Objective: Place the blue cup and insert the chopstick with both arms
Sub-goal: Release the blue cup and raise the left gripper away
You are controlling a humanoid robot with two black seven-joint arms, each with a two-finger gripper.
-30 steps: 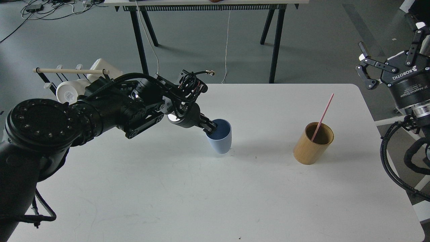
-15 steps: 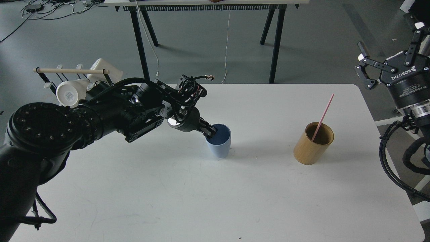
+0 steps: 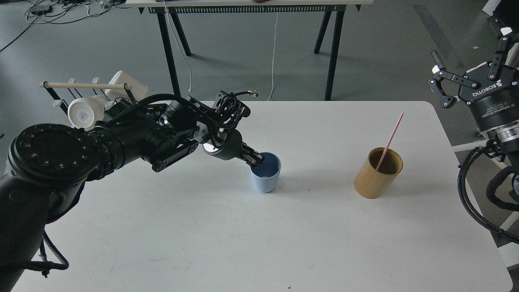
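Observation:
The pale blue cup (image 3: 265, 178) stands upright near the middle of the white table (image 3: 243, 235). My left gripper (image 3: 254, 159) is opening at the cup's near-left rim, with fingers over the edge. The pink-red chopstick (image 3: 390, 140) leans inside the tan bamboo cup (image 3: 378, 172) to the right. My right gripper (image 3: 466, 61) is open and empty, raised beyond the table's right edge, well apart from the chopstick.
A black wire rack with a pale wooden rod (image 3: 85, 85) and white mugs (image 3: 83, 113) stands at the back left, behind my left arm. Another table's black legs (image 3: 332, 48) stand on the floor beyond.
My left gripper has started to open at the rim of the blue cup, which stands upright on the table. The right arm has barely moved.

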